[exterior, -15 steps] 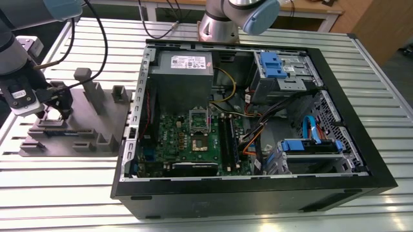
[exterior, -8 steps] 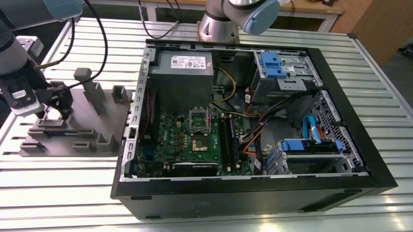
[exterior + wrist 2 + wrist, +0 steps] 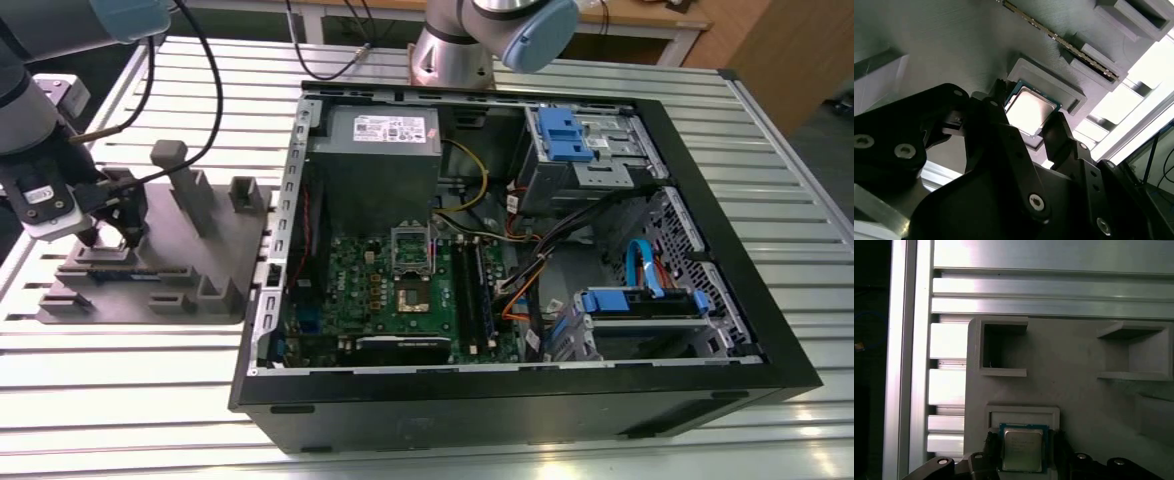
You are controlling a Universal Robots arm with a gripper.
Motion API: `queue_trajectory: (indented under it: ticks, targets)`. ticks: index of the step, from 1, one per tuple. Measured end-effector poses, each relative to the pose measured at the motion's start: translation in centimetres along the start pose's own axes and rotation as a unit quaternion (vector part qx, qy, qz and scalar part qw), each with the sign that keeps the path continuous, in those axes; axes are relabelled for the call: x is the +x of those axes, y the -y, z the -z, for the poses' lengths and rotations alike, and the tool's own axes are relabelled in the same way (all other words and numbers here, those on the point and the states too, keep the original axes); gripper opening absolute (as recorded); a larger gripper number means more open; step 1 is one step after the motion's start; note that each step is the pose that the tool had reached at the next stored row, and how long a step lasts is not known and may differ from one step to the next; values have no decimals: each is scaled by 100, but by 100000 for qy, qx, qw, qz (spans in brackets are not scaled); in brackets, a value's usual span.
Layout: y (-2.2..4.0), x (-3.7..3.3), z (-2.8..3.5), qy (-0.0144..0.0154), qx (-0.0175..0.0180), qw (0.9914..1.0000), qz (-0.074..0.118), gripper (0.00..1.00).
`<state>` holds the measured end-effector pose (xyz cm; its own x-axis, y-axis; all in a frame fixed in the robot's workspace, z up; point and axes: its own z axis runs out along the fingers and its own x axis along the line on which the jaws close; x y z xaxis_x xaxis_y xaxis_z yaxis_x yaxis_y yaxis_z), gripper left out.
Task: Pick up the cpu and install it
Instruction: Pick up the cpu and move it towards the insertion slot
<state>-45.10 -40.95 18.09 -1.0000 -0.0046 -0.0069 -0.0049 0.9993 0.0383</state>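
The step in hand is the pick-up. In the exterior view the pincer (image 3: 111,240) hangs low over the grey tray (image 3: 180,255), which lies on the slatted counter (image 3: 134,390) at the exterior view's left, just beside the open computer case (image 3: 534,395). The socket (image 3: 410,258) on the green board inside the case stands unfilled, so I judge that installing has not begun.

Both wrist views show the cpu (image 3: 1023,450) lying flat in its raised square pocket (image 3: 1021,412) on the tray, silvery top up. The black fingers (image 3: 992,446) stand one on each side of it. The pincer is narrowly parted, astride the chip. A thin gap seems to remain on at least one side, so I read it as not yet gripping.

As I judge it, the grasp calls for the fingers to meet opposite edges of the chip squarely. They must also sit low enough to catch its thin rim without pressing on the pocket wall.

The exterior view gives the layout of tray, case and socket. The first wrist view looks straight down, showing how well the chip is centred between the fingers. The second wrist view looks in aslant, showing the chip's corner (image 3: 1029,111) against the pocket rim.
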Motion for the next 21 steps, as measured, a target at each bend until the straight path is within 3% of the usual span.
queue_trajectory:
  ticks: [6,21]
  targets:
    - [1,-1,2,28,23,99996,-885,56]
    - [1,-11,2,30,23,99995,-954,55]
